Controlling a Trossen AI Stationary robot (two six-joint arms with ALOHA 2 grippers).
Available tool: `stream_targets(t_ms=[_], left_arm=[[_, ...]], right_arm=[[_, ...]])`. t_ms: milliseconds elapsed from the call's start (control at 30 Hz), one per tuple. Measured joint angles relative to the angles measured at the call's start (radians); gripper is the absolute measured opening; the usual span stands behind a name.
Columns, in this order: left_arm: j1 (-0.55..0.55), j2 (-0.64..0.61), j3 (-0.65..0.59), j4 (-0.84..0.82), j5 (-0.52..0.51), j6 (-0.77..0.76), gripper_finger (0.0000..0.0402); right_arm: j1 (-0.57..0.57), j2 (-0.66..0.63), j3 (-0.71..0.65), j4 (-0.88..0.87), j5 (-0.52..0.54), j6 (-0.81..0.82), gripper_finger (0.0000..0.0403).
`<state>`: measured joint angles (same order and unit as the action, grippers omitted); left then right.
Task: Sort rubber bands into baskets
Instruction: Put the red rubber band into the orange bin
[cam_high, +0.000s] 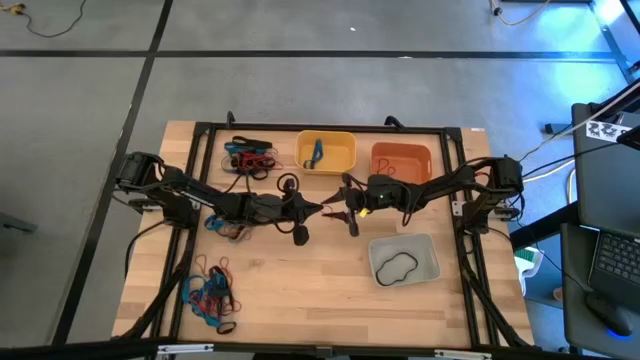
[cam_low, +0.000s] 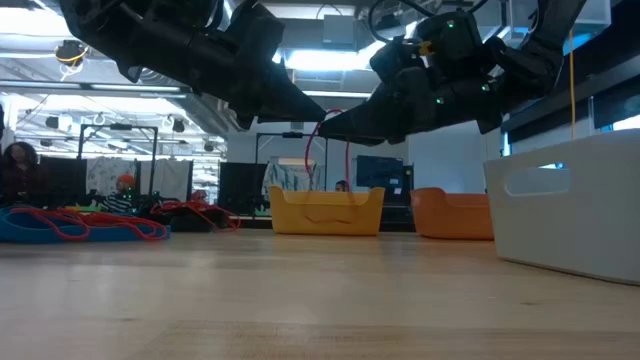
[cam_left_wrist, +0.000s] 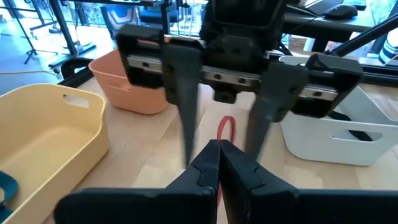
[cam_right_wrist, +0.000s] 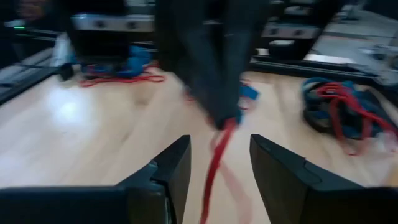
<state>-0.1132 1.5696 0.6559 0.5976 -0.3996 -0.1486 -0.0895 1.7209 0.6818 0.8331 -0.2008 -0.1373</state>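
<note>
Looking down from above, you see the left tool and right tool meeting at centre frame, below the yellow basket. Piles of rubber bands remain at lower left and upper left; sorting looks barely begun. At desk level, a red rubber band hangs between them. Your left wrist shows its tool pinched tight on that band; your right wrist shows fingers parted around it.
</note>
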Motion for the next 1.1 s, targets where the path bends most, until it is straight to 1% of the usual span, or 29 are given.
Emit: stream_targets(t_ms=[267, 500, 567, 667, 833, 867, 900, 967, 1033, 1100], left_arm=[[-0.005, 0.0, 0.0, 0.052, 0.0, 0.04, 0.0003], [-0.004, 0.0, 0.0, 0.116, 0.0, 0.058, 0.0003], [-0.004, 0.0, 0.0, 0.135, 0.0, 0.068, 0.0003], [-0.004, 0.0, 0.0, 0.14, 0.0, 0.071, 0.0003], [-0.004, 0.0, 0.0, 0.14, 0.0, 0.065, 0.0003], [-0.004, 0.0, 0.0, 0.14, 0.0, 0.062, 0.0003], [-0.004, 0.0, 0.0, 0.14, 0.0, 0.061, 0.0003], [-0.001, 0.0, 0.0, 0.139, 0.0, 0.057, 0.0006], [0.0, 0.0, 0.0, 0.133, 0.0, 0.048, 0.002], [0.0, 0.0, 0.0, 0.112, 0.0, 0.042, 0.0045]], right_arm=[[0.014, 0.0, 0.025, -0.004, 0.024, 0.001, 0.0162], [0.014, 0.0, 0.028, -0.005, 0.004, 0.002, 0.0162], [0.014, 0.0, 0.028, -0.006, 0.0, 0.002, 0.0157], [0.014, 0.0, 0.028, -0.006, -0.001, 0.002, 0.0124], [0.013, 0.0, 0.028, -0.007, -0.002, -0.004, 0.002], [0.013, 0.0, 0.028, -0.01, -0.002, -0.011, 0.0011], [0.013, 0.0, 0.028, -0.014, -0.002, -0.019, 0.001], [0.013, 0.0, 0.028, -0.015, -0.002, -0.022, 0.0018], [0.013, 0.0, 0.028, -0.015, -0.002, -0.024, 0.0017], [0.011, 0.0, 0.028, -0.015, -0.002, -0.024, 0.0007]])
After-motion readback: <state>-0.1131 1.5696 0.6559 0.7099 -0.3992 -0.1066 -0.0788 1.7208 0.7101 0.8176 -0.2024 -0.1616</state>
